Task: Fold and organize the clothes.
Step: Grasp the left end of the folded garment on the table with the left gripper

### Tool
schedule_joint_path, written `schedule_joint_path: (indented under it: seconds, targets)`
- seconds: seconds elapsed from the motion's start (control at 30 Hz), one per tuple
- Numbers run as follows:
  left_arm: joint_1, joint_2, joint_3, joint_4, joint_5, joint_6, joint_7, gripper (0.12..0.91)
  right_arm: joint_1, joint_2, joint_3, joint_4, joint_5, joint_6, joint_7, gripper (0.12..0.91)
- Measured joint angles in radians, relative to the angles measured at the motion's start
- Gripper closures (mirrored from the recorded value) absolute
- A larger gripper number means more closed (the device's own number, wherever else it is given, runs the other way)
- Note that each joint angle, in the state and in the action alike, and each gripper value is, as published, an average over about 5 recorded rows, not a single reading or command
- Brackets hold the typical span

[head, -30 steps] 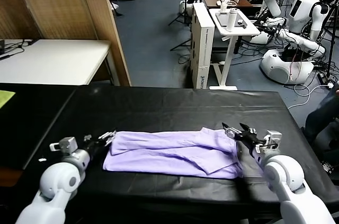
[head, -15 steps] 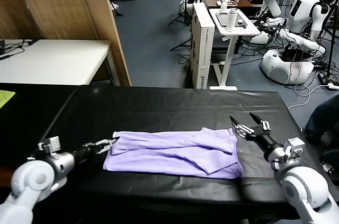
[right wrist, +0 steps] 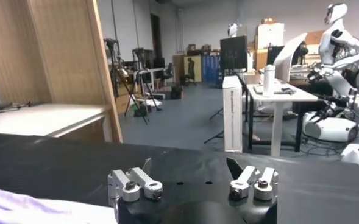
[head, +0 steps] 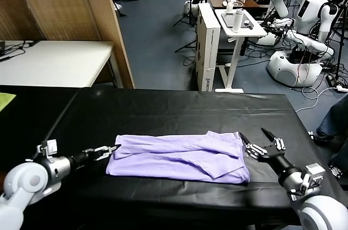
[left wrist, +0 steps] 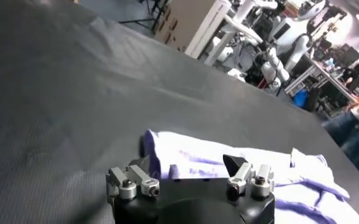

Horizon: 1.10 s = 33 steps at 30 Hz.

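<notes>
The lavender T-shirt point(head: 179, 156) lies folded into a long band across the black table point(head: 179, 113), nearer the front edge. My left gripper point(head: 103, 151) is open just off the shirt's left end, fingertips close to the fabric, nothing held. In the left wrist view the shirt point(left wrist: 240, 176) lies right before the spread fingers point(left wrist: 235, 165). My right gripper point(head: 261, 143) is open beside the shirt's right end, a little apart from it. Only a corner of the shirt point(right wrist: 21, 210) shows in the right wrist view, with the fingers point(right wrist: 234, 168) spread and empty.
A yellow-green cloth point(head: 5, 99) lies at the far left edge. Beyond the table stand a white desk point(head: 54, 61), a wooden partition point(head: 103, 18), a white cart point(head: 239, 26) and other robots point(head: 304, 34). A person's leg point(head: 331, 121) is at the right.
Both arms have drawn back outward from the shirt's ends: the left gripper moved left, the right gripper moved right and toward the front. Both stayed open; the shirt has not moved.
</notes>
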Motion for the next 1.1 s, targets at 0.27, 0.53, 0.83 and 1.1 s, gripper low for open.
schedule_joint_path:
  seconds: [0.27, 0.53, 0.83, 1.1]
  targets:
    - [0.013, 0.01, 0.007, 0.0, -0.003, 0.0, -0.001, 0.123, -0.038, 0.043, 0.012, 0.047, -0.01, 0.072, -0.018, 0.118]
    - [0.031, 0.005, 0.004, -0.018, 0.0, 0.0, -0.004, 0.123, -0.049, 0.034, 0.011, 0.084, -0.012, 0.065, -0.008, 0.118]
    - [0.025, 0.0, 0.017, -0.015, -0.001, 0.0, -0.003, 0.123, -0.049, 0.034, 0.017, 0.09, -0.013, 0.061, -0.007, 0.118]
    - [0.042, -0.006, 0.016, -0.022, 0.008, 0.0, -0.001, 0.123, -0.05, 0.038, 0.012, 0.091, -0.014, 0.061, -0.007, 0.118]
